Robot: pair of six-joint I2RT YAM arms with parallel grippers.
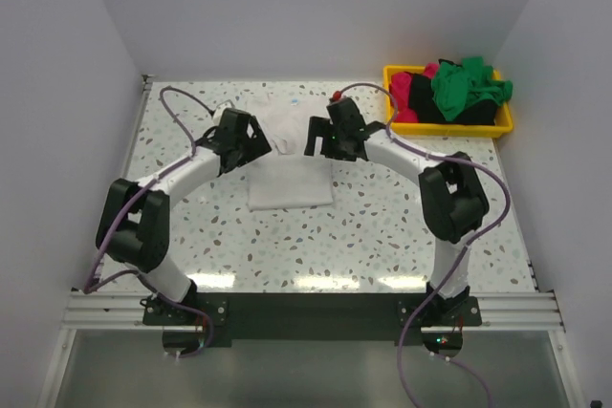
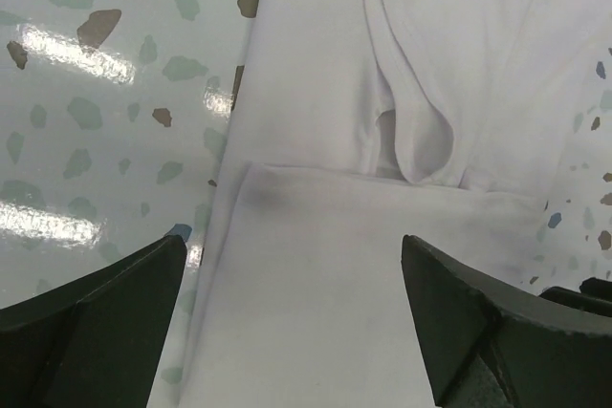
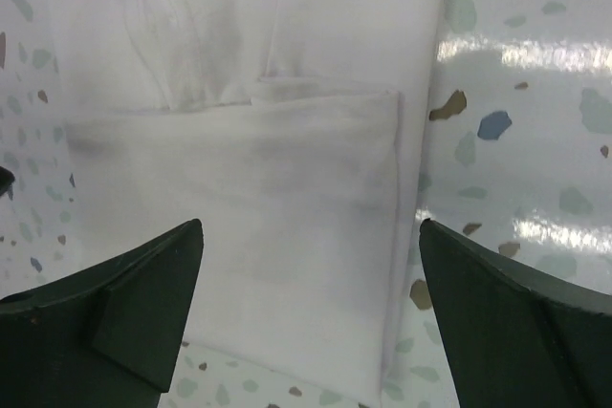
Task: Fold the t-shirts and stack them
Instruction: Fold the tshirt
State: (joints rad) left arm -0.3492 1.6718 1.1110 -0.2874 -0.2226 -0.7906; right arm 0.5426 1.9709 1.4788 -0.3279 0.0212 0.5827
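Observation:
A white t-shirt (image 1: 290, 183) lies partly folded in the middle of the table, its lower part doubled back over the body. In the left wrist view the fold's edge and a rumpled part of the white t-shirt (image 2: 316, 312) show below my left gripper (image 2: 294, 241). That gripper (image 1: 256, 145) hangs open over the shirt's left side, nothing between its fingers. My right gripper (image 1: 320, 140) is open over the shirt's right side. Through the right gripper (image 3: 311, 226) I see the folded layer of the white t-shirt (image 3: 239, 198). Green (image 1: 469, 88), pink (image 1: 416, 93) and black (image 1: 449, 117) t-shirts lie bunched in the bin.
A yellow plastic bin (image 1: 449, 129) stands at the back right corner of the speckled table (image 1: 382, 226). White walls close in the table at the left, back and right. Both arms arch inward from their bases at the near edge.

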